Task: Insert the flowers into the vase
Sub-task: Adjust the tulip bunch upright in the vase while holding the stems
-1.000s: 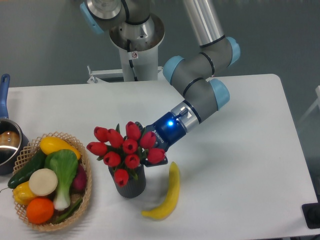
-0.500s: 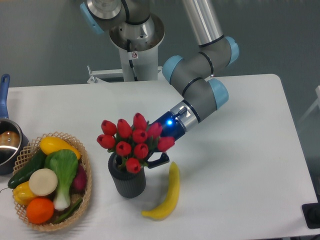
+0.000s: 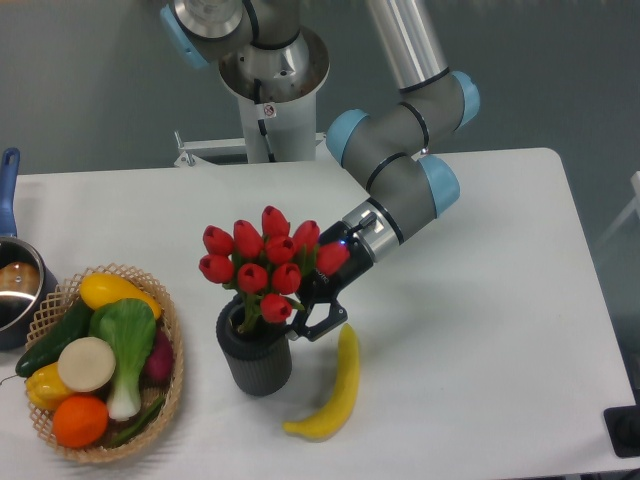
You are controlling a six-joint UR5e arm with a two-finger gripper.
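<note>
The flowers [image 3: 264, 265], a bunch of red tulip buds with dark green stems, stand nearly upright with their stems down in the mouth of the vase [image 3: 255, 357]. The vase is a short dark grey ribbed cylinder at the table's front centre. My gripper [image 3: 306, 312] reaches in from the right, just above the vase rim, and is open at the flowers below the buds. One black finger [image 3: 325, 326] shows to the right of the vase. The other finger is hidden behind the buds.
A yellow banana [image 3: 335, 387] lies just right of the vase. A wicker basket [image 3: 172, 350] of vegetables and fruit stands at the front left. A pot [image 3: 18, 288] with a blue handle sits at the left edge. The arm's base [image 3: 270, 90] stands at the back.
The bunch has swung from leaning left over the vase to nearly upright and has shifted slightly right. My gripper has turned and opened beside the vase rim.
</note>
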